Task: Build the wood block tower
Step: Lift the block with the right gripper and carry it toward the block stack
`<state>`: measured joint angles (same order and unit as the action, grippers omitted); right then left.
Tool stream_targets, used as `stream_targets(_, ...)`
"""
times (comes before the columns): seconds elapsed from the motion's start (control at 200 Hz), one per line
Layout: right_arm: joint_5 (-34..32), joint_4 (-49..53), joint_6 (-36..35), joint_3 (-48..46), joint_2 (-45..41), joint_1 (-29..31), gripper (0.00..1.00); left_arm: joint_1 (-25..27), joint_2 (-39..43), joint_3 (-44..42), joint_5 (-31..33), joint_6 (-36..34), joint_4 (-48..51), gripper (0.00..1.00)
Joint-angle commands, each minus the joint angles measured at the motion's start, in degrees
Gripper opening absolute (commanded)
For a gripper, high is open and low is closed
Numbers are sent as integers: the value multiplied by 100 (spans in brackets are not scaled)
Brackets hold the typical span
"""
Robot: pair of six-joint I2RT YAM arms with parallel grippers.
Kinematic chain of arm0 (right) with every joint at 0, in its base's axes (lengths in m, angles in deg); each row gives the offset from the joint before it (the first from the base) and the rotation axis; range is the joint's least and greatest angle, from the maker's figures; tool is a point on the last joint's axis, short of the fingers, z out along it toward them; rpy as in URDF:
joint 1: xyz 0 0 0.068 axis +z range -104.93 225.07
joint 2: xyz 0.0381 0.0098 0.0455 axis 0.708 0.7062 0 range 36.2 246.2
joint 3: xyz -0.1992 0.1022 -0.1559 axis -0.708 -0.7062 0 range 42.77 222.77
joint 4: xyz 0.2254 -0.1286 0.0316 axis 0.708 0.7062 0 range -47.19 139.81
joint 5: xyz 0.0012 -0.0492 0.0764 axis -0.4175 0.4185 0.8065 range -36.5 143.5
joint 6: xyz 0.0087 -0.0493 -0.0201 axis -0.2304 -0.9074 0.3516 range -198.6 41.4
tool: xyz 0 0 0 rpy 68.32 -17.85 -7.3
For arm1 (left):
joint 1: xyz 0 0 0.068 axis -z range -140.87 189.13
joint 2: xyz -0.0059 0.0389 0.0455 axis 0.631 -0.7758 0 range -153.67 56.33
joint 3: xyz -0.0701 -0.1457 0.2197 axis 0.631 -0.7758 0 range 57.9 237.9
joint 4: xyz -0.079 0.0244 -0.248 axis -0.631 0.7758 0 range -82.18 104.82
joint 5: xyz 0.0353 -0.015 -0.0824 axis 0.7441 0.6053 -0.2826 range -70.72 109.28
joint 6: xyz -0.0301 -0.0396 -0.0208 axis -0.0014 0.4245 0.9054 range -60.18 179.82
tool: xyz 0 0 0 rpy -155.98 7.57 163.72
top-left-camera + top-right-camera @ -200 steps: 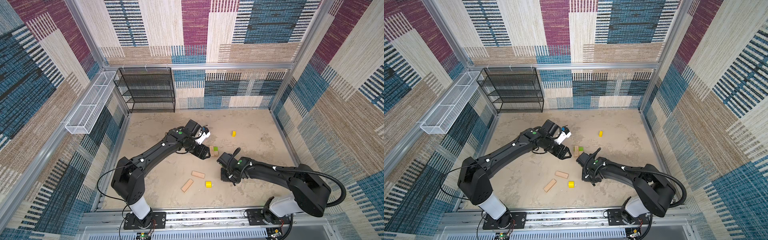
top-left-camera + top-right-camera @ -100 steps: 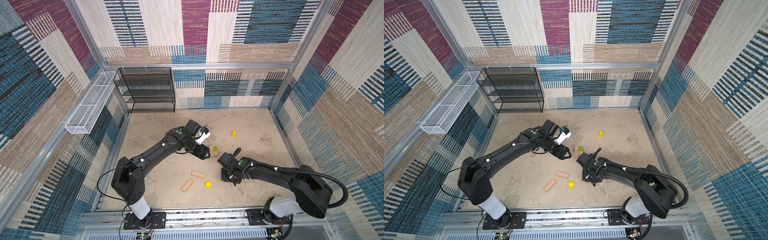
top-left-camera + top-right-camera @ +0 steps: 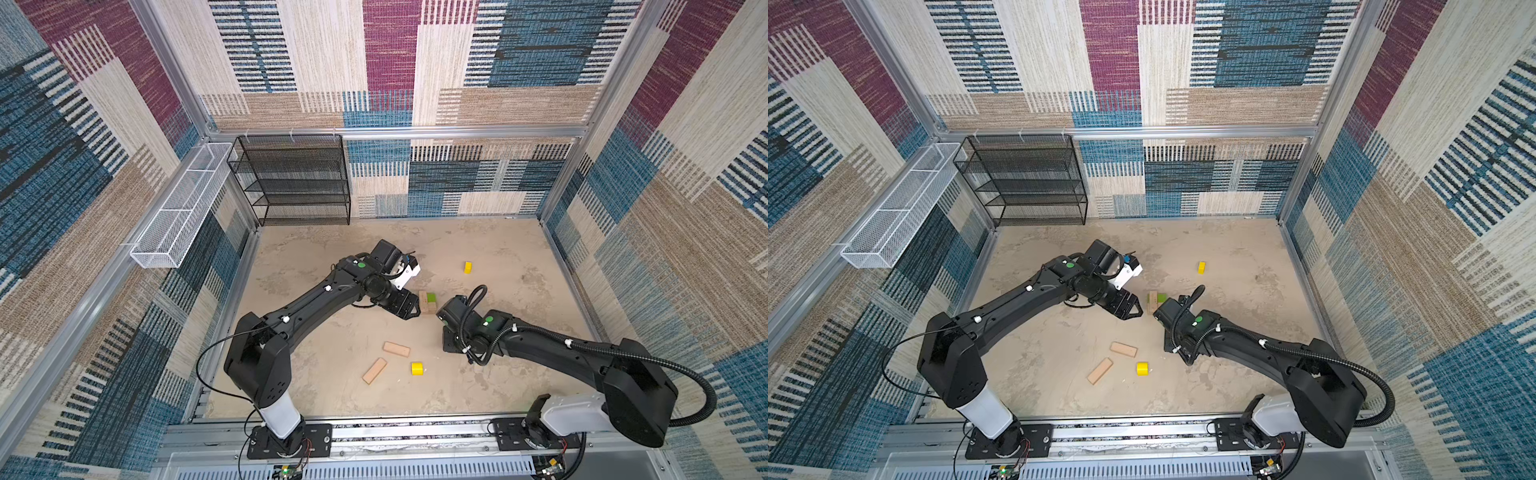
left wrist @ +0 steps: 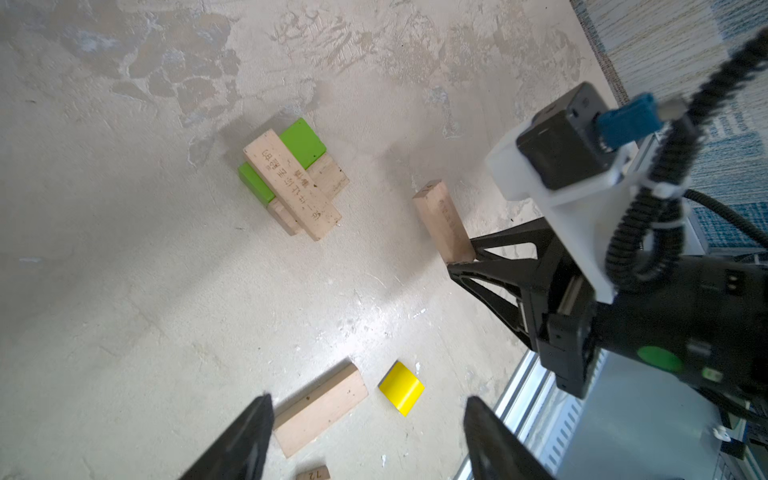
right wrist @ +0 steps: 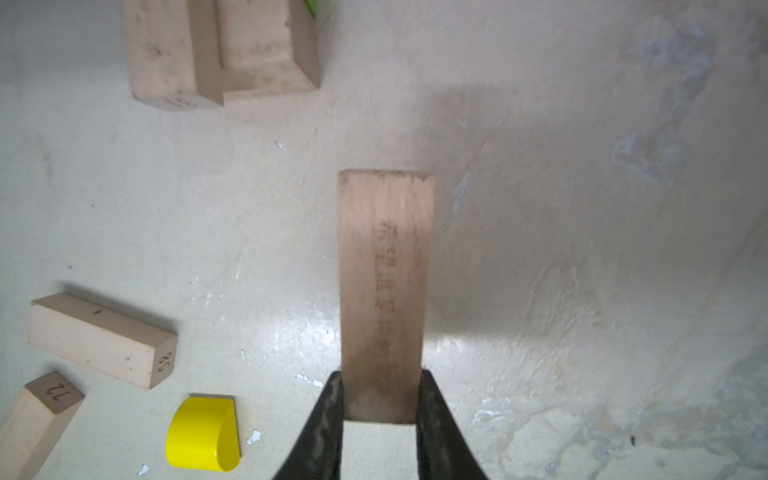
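**A:** What lies nearest the front?

**B:** A loose plank [image 3: 374,370], a second loose plank [image 3: 396,349] and a rounded yellow piece [image 3: 417,368]. They lie flat and apart, near the right gripper [image 5: 380,376] and off to one side of its fingers.

**A:** And that gripper?

**B:** Its fingers are clamped on one end of the held plank [image 5: 384,270]. The rest juts out past the tips.

**A:** The tower?

**B:** The tower [image 4: 291,183] stands beyond the plank's free end, between the two grippers. A tan plank lies crosswise over the green brick [image 4: 301,141] and a tan block.

**A:** The left gripper [image 4: 368,398]?

**B:** Its fingers are spread wide and hold nothing. In both top views the tips sit just beside the tower.

**A:** Farthest out?

**B:** A second yellow piece [image 3: 468,267], well apart from both sets of fingers.
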<state>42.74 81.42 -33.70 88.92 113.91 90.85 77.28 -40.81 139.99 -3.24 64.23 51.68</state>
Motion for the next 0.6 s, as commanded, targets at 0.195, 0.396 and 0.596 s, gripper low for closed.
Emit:
stream_targets(0.195, -113, -407, -605, 45, -248, 2, 0, -10, 17, 35, 75, -36, 26, 77)
stream_targets(0.396, -15, -422, -1073, 211, -254, -43, 0, -18, -28, 62, -59, 8, 27, 77)
stream_targets(0.596, 190, -750, -1443, 229, -290, -146, 0, -18, 33, 42, 102, -43, 35, 76)
